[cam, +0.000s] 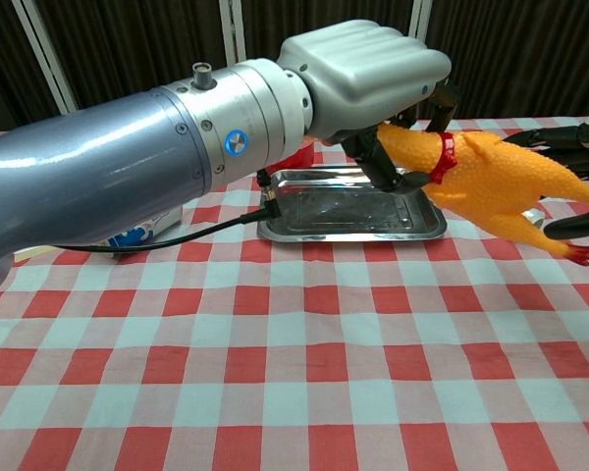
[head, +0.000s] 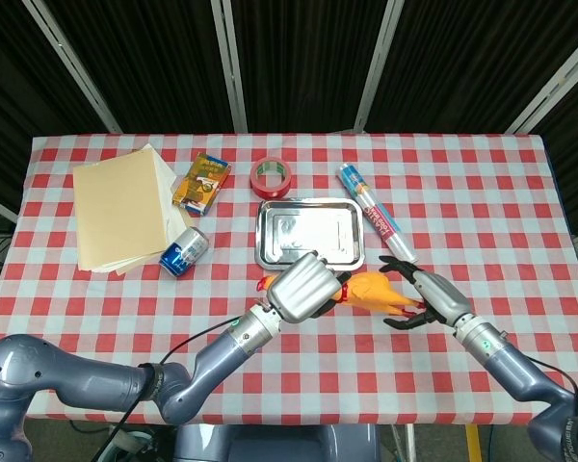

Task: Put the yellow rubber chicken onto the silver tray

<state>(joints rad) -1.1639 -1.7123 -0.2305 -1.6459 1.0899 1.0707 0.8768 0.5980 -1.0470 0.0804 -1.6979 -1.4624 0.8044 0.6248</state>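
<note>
The yellow rubber chicken (head: 371, 289) with a red neck collar hangs above the checked cloth, just in front of the silver tray (head: 308, 204). My left hand (head: 303, 286) grips it by the head and neck; in the chest view the left hand (cam: 363, 64) holds the chicken (cam: 501, 182) over the right front corner of the tray (cam: 314, 211). My right hand (head: 426, 298) is beside the chicken's tail end with its fingers spread and holds nothing; the chest view shows the chicken's legs between this right hand's thumb and fingers.
A stack of tan paper (head: 120, 207) lies at the back left, with a blue can (head: 184, 252) and a snack box (head: 201, 181) beside it. A red tape roll (head: 273, 177) sits behind the tray, and a wrapped tube (head: 376, 223) to its right.
</note>
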